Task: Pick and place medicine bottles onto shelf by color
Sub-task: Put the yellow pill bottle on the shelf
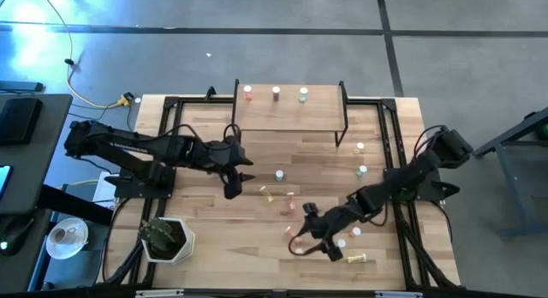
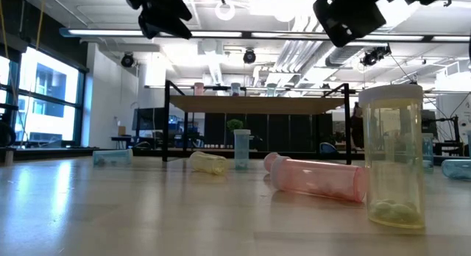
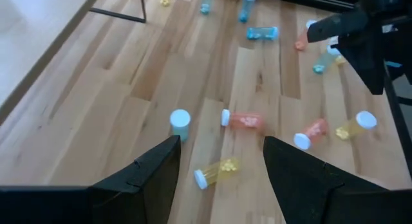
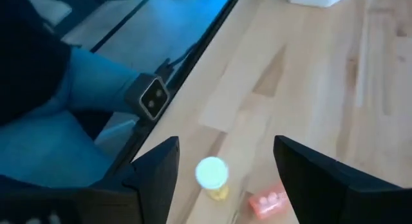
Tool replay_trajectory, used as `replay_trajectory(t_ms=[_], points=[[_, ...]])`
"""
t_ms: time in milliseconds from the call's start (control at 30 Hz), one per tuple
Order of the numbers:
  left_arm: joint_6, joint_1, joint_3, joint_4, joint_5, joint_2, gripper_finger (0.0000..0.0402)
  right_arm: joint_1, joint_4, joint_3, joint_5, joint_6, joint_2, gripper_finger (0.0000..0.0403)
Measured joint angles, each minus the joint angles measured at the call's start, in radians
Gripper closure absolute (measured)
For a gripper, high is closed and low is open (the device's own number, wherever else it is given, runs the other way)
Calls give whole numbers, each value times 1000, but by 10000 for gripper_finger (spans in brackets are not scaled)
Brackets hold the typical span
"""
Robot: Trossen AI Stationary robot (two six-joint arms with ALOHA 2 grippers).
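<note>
The shelf [image 1: 289, 116] stands at the table's far edge with three medicine bottles [image 1: 276, 93] upright on it. Several more medicine bottles are scattered on the table: a blue one [image 3: 180, 122] upright, a pink one [image 3: 243, 120] and a yellow one [image 3: 216, 172] lying on their sides. My left gripper [image 3: 220, 141] hangs open above these, left of centre [image 1: 238, 180]. My right gripper [image 4: 225, 141] is open over the near right part [image 1: 306, 238], above an upright yellow bottle [image 4: 213, 177] and a lying pink one [image 4: 268, 201]. Neither gripper holds anything.
More bottles stand and lie toward the right edge [image 1: 361, 170] and the near right corner [image 1: 360, 259]. A white planter [image 1: 167, 239] sits at the near left corner. The table's black frame [image 1: 396, 144] runs along its sides.
</note>
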Motion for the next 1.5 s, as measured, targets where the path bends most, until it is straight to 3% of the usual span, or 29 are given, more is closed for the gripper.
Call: replay_trajectory(t_ms=[200, 567, 1200, 1500], points=[[0, -15, 0, 0, -6, 0, 188, 22, 32, 0, 53, -14, 58, 159], [0, -13, 0, 1, -8, 0, 188, 22, 90, 0, -4, -12, 141, 159], [0, -13, 0, 8, -8, 0, 188, 39, 191, -1, -5, -14, 260, 160], [-4, -13, 0, 9, -8, 0, 188, 39, 191, -1, -5, -13, 260, 208]])
